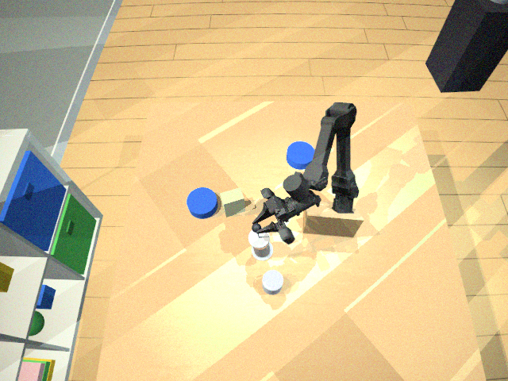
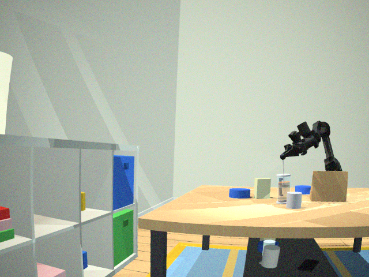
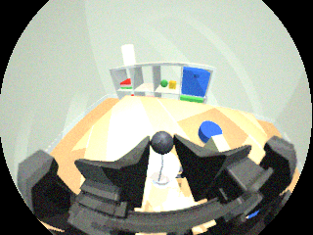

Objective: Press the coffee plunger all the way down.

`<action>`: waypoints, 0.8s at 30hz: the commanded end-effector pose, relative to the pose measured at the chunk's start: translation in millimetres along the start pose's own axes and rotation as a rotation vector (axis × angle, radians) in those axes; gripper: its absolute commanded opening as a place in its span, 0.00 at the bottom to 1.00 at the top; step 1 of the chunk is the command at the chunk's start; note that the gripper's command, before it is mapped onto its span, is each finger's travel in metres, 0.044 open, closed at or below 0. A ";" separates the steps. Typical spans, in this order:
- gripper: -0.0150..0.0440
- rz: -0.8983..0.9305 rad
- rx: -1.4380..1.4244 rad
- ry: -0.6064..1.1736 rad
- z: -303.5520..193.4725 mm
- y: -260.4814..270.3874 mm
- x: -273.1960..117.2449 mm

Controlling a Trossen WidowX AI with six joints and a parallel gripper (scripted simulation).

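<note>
The coffee press (image 1: 261, 249) (image 2: 283, 192) stands on the table (image 1: 163, 320) (image 2: 208, 213). It looks upright or nearly so; a slight tilt cannot be told. Its thin plunger rod (image 2: 283, 167) rises well above the pale lid (image 1: 258, 239) (image 3: 160, 180). The dark round plunger knob (image 1: 256, 227) (image 2: 282, 157) (image 3: 162, 143) tops the rod. My gripper (image 1: 256, 228) (image 2: 283, 156) (image 3: 162, 137) is shut on the knob, with a fingertip at each side of it. An orange-brown band shows inside the glass near the top.
A light grey cup (image 1: 272, 281) (image 2: 293, 200) stands close to the press. A pale green block (image 1: 232, 202) (image 2: 262, 188) and a blue disc (image 1: 202, 202) (image 2: 239, 193) (image 3: 209, 131) lie off to one side. Another blue disc (image 1: 299, 155) (image 2: 302, 189) lies near the arm. A wooden block (image 2: 328, 186) is under the arm's base.
</note>
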State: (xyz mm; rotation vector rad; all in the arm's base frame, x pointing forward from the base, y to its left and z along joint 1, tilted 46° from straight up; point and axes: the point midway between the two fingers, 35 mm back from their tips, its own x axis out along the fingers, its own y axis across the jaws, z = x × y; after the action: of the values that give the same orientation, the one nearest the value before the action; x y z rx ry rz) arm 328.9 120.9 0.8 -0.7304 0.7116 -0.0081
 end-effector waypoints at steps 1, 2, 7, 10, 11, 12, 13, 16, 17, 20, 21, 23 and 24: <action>0.47 0.001 -0.041 0.073 -32.2 0.6 9.2; 0.47 0.001 -0.041 0.072 -33.6 0.5 10.1; 0.47 0.000 -0.042 0.072 -40.1 -0.3 14.7; 0.47 0.000 -0.042 0.071 -43.7 -0.8 17.6; 0.47 -0.001 -0.042 0.071 -44.9 -1.0 18.7; 0.47 -0.001 -0.042 0.071 -46.1 -1.3 19.7; 0.47 -0.001 -0.042 0.071 -47.1 -1.5 20.9; 0.47 -0.002 -0.043 0.070 -49.8 -2.2 24.6; 0.47 -0.002 -0.043 0.070 -50.4 -2.5 25.9; 0.47 -0.003 -0.043 0.069 -50.5 -3.1 29.9; 0.47 -0.003 -0.043 0.069 -50.2 -3.1 30.7; 0.47 -0.003 -0.043 0.069 -49.3 -3.2 32.6; 0.47 -0.003 -0.043 0.069 -48.9 -3.1 33.2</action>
State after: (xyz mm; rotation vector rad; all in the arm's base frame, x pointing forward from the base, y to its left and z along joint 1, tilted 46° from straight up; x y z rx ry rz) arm 334.1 97.1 -27.2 -0.7343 0.7140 -0.0035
